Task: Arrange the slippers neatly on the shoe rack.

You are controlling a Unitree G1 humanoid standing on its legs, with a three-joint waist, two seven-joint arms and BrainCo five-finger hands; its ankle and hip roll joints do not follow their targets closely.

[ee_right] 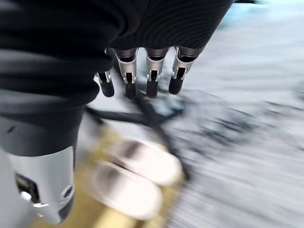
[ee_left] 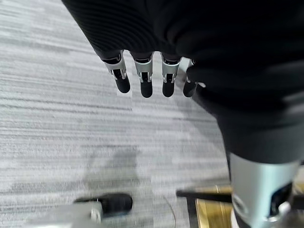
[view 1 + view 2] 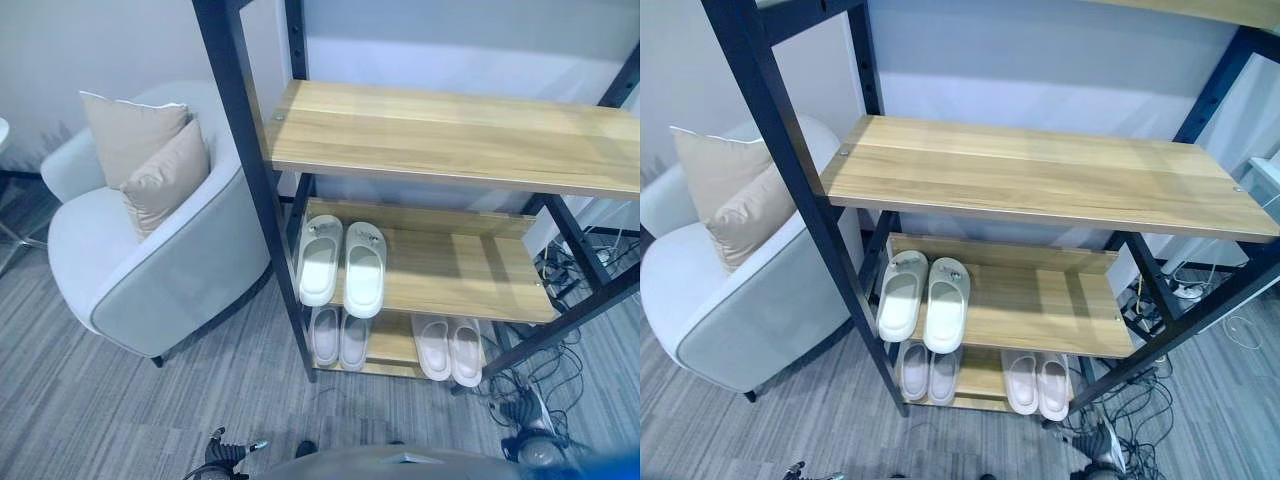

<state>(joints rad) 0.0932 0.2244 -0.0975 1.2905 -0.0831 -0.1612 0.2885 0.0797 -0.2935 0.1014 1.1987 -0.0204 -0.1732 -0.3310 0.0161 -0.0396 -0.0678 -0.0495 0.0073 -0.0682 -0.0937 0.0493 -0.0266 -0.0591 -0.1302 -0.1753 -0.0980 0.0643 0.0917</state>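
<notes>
The shoe rack [image 3: 450, 135] has a black frame and wooden shelves. A white pair of slippers [image 3: 320, 262] lies side by side at the left end of the middle shelf [image 3: 460, 270]. On the bottom shelf a pale pair [image 3: 326, 336] lies at the left and another pale pair [image 3: 434, 347] at the right. My left hand [image 2: 145, 78] hangs over the grey carpet with straight fingers, holding nothing. My right hand [image 1: 152, 76] is open too, its fingers straight above a blurred pair of slippers [image 1: 142, 164] on a wooden shelf.
A pale grey armchair [image 3: 150, 270] with two beige cushions [image 3: 150, 160] stands close to the rack's left side. Cables [image 3: 560, 280] lie tangled on the floor at the rack's right end. Grey carpet [image 3: 120, 400] lies in front.
</notes>
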